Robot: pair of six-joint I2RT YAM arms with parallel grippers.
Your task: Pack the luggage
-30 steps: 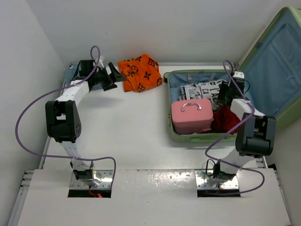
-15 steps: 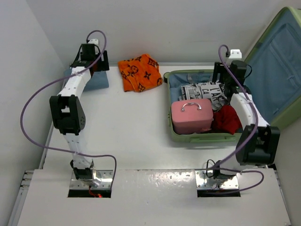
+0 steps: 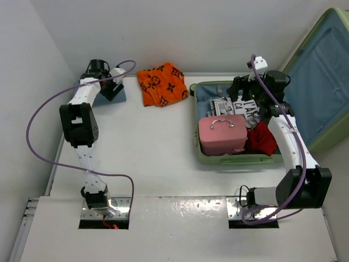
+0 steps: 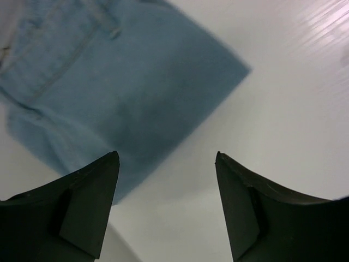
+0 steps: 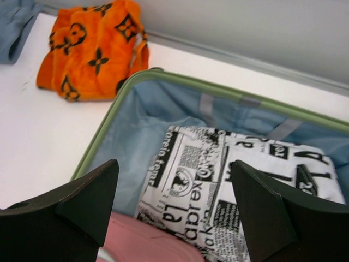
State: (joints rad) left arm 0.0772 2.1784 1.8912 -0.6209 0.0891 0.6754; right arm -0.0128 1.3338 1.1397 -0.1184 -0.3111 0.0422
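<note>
Just ahead of my open left fingers (image 4: 82,207) lie blue jeans (image 4: 109,82). The luggage (image 3: 234,160) sits well right, under my open right fingers (image 5: 71,202).

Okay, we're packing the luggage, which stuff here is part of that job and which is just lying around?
Part of the job: luggage; inside it the pink case, newsprint cloth, red garment; probably still to pack, orange cloth, blue denim.
Just there: metal mounting plates.

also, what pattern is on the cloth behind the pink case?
Black-and-white newsprint cloth; best in right wrist view.
</note>
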